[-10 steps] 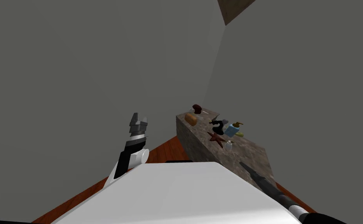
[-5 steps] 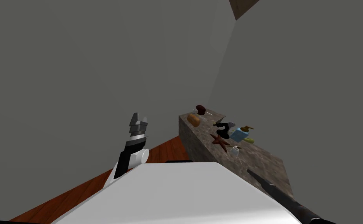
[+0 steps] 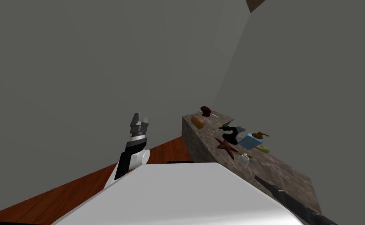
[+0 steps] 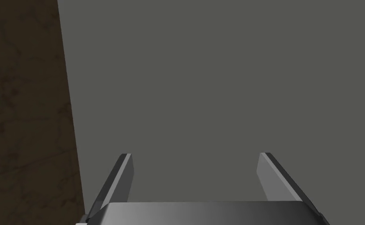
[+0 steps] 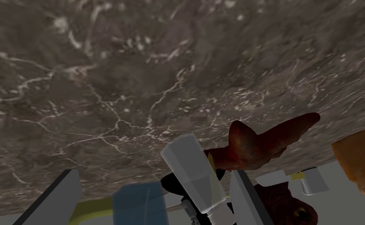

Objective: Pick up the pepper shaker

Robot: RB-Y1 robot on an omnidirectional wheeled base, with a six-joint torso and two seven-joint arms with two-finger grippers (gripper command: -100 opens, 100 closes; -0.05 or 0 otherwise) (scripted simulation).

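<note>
Sliding of the whole head view over the last second is my own move, not the things': the brown-grey marbled stone surface and everything on it have drifted right and lower, and the wall corner went with them. The left gripper hangs beside the chest, well apart from the surface, in the same pose as before. In the left wrist view its fingers are spread wide with nothing between them. At the far end of the surface is an orange-brown loaf-shaped lump, with a dark red-brown rounded thing just behind it. Next come a red-brown starfish and a black curved figure. The small pale translucent faceted pepper shaker sits near the front edge, just beside the starfish. After it are a light blue pump bottle with a brown top and a yellow-green oblong by the bottle. The right arm's dark forearm reaches over the surface from the lower right, its tip near the pepper shaker but apart from it. That gap looks about the same as before, so the move carried arm and view together rather than closing in. In the right wrist view the right gripper is spread wide and holds nothing. The pepper shaker shows between its fingers, nearer one of them, with the pump bottle alongside and the starfish just past. How deep it sits in the reach I cannot tell. Judged: this is the approach step and the grasp is not yet made. The neighbours crowd the pepper shaker, so closing could catch the bottle or the starfish.
</note>
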